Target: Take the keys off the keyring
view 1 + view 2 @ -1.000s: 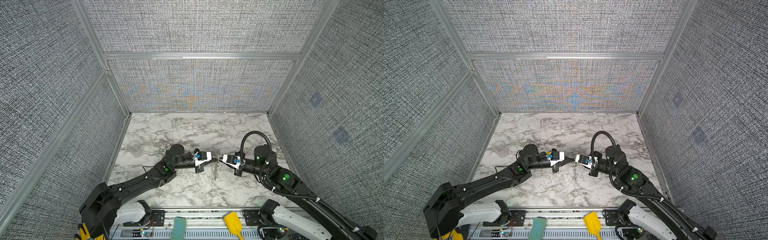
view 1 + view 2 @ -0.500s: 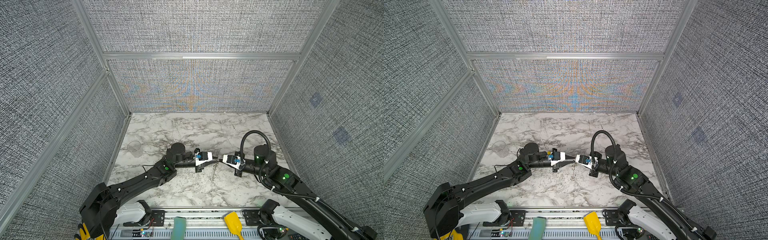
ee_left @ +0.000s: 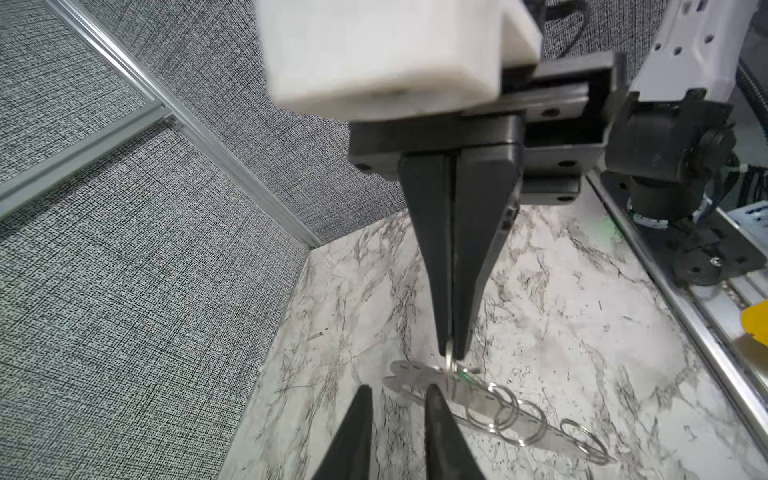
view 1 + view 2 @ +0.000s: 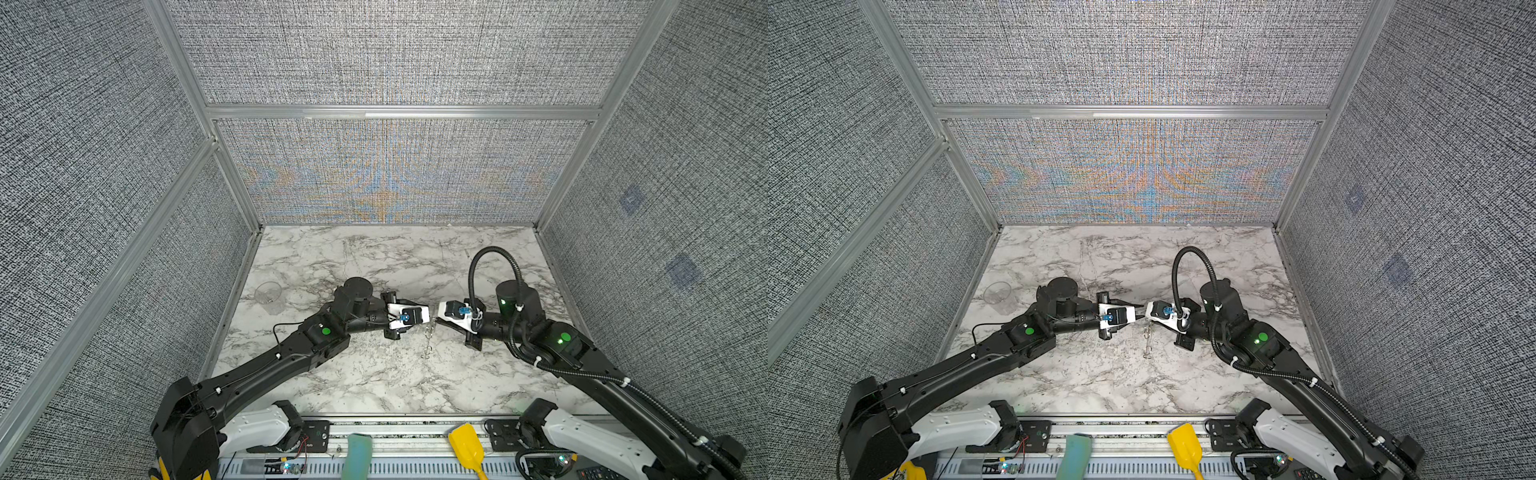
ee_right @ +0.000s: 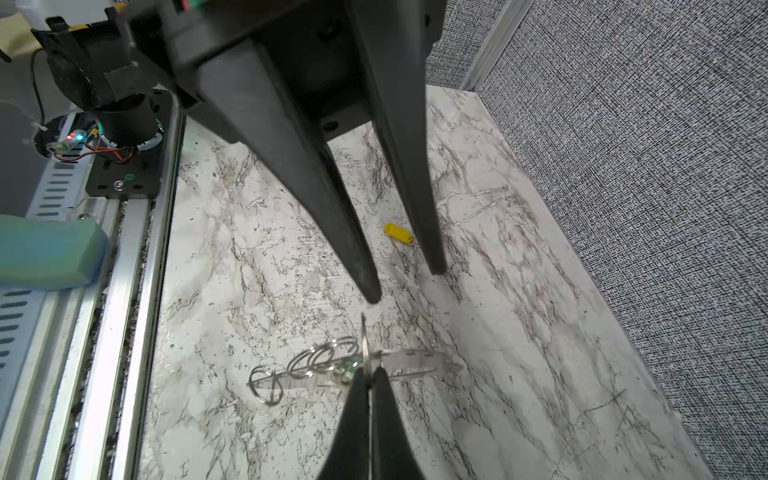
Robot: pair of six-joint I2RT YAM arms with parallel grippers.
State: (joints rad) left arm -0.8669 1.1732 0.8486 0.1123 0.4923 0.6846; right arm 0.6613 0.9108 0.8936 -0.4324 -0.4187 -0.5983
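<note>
two grippers faced off mid-table: the right gripper (image 5: pixel 368 376) pinched the keyring (image 5: pixel 364 337), its ring chain (image 3: pixel 498 409) dangling toward six o'clock; the left gripper (image 5: pixel 405 282) stood slightly parted, holding nothing. one yellow key (image 5: pixel 398 233) lay on the marble (image 5: pixel 498 332) toward nine o'clock, a clear cup (image 4: pixel 269 296) beyond it, contents unclear.

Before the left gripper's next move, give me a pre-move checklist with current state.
1. Right gripper shut on the metal ring: ok.
2. Left gripper open, nothing between its fingers: ok.
3. Yellow tag off the ring: ok, it lies alone on the table.
4. Green tag off the ring: cannot tell. Only a green speck shows beside the grip.
5. Ring chain lifted off the table: ok.
</note>
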